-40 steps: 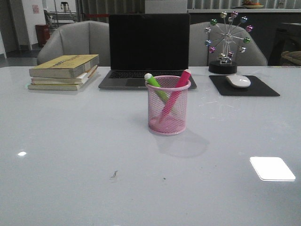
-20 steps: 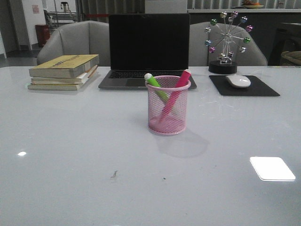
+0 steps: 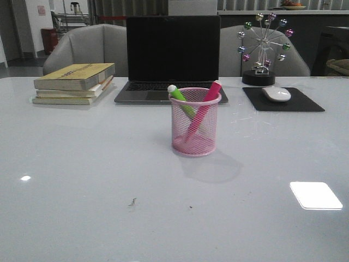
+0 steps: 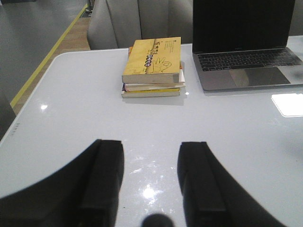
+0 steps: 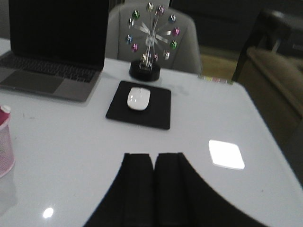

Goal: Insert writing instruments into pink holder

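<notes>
Far left, a stack of books (image 3: 74, 83) lies flat on the table (image 3: 82, 180); the top cover is yellow, with a drawn hand and a line of print too small to read in the left wrist view; no title can be made out. The left gripper (image 4: 151, 182) hangs over bare table near the books, fingers part open, nothing between them; it does not show in the front view.

Behind centre, an open laptop (image 3: 173, 57), screen dark; no brand mark visible on it. Just in front of it stands the holder (image 3: 195, 122), upright, pink mesh; the green marker (image 3: 180, 99) leans inside toward the left rim, pale tip up; the pink marker (image 3: 203, 111) leans toward the right rim; the two cross low in the cup. Both are inside; none lies loose on the table.

Judgement: the inserting step looks finished; nothing remains to pick up, so the next move calls only for the arms to keep clear of the cup.

Right of centre, a mouse (image 3: 276, 94) rests on a black mat (image 3: 282, 100); behind it a wheel ornament (image 3: 264, 48) with coloured balls. The right gripper (image 5: 152, 187) hovers over bare table nearer than the mat, fingers pressed together, holding nothing; the holder's edge shows at that view's margin, well apart from it.
</notes>
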Action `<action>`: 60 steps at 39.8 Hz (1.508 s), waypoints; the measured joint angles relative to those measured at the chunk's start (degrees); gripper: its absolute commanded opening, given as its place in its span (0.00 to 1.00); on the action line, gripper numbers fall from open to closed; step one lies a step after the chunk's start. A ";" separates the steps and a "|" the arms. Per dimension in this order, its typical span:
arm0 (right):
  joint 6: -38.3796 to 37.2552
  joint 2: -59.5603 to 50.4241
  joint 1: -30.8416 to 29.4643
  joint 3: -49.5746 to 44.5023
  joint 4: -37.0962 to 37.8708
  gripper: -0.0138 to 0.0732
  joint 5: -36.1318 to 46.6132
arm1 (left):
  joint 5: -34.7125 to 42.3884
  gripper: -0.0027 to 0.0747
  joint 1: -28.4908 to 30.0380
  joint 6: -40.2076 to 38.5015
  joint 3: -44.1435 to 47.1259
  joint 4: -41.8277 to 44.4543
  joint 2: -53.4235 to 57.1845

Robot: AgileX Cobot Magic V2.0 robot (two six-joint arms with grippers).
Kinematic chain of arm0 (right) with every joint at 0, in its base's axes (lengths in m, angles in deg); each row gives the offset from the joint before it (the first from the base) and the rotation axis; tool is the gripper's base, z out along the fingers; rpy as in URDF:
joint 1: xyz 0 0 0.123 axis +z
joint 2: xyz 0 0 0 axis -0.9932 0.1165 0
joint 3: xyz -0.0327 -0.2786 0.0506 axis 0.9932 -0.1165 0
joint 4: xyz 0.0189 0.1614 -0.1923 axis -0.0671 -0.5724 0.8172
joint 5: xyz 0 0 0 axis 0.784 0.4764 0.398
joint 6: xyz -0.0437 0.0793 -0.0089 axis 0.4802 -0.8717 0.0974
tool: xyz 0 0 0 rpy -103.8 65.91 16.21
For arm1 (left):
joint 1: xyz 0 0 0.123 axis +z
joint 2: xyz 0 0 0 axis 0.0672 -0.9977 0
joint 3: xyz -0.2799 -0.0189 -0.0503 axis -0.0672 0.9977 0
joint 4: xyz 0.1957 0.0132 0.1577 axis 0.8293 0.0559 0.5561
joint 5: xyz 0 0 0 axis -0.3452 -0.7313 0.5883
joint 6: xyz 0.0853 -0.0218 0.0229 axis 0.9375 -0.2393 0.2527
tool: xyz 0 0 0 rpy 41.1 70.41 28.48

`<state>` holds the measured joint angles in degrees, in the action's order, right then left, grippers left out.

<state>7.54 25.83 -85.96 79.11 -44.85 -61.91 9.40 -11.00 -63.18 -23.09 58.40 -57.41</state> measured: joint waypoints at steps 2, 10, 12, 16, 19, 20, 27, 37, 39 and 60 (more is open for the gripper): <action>0.00 -2.51 0.00 -2.48 0.66 0.23 2.98 | 0.00 0.49 0.00 0.00 0.00 0.00 0.00; 0.00 -14.70 0.00 -13.40 1.16 0.23 5.65 | 0.00 0.49 0.00 0.00 0.00 0.00 0.00; 0.00 -17.32 0.00 -15.04 1.16 0.23 5.65 | 0.00 0.49 0.00 0.00 0.00 0.00 0.00; 0.00 -21.89 0.00 -16.84 -2.85 0.23 5.03 | 0.00 0.49 0.00 0.00 0.00 0.00 0.00; 0.00 -24.84 0.00 -19.06 -4.66 0.23 3.91 | 0.00 0.49 0.00 0.00 0.00 0.00 0.00; 0.00 -25.48 0.00 -20.11 -4.89 0.23 3.67 | 0.00 0.49 0.00 0.00 0.00 0.00 0.00; 0.00 -28.85 0.00 -23.51 -5.13 0.23 0.42 | 0.00 0.49 0.00 0.00 0.00 0.00 0.00; 0.00 -28.85 0.00 -23.54 -6.39 0.23 -0.30 | 0.00 0.49 0.00 0.00 0.00 0.00 0.00; 0.00 -28.85 0.00 -23.54 -6.39 0.23 -0.30 | 0.00 0.49 0.00 0.00 0.00 0.00 0.00; 0.00 -28.85 0.00 -23.54 -6.43 0.23 -0.30 | 0.00 0.49 0.00 0.00 0.00 0.00 0.00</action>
<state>7.54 -3.03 -85.96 55.57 -51.28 -62.21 9.40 -11.00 -63.18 -23.09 58.40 -57.41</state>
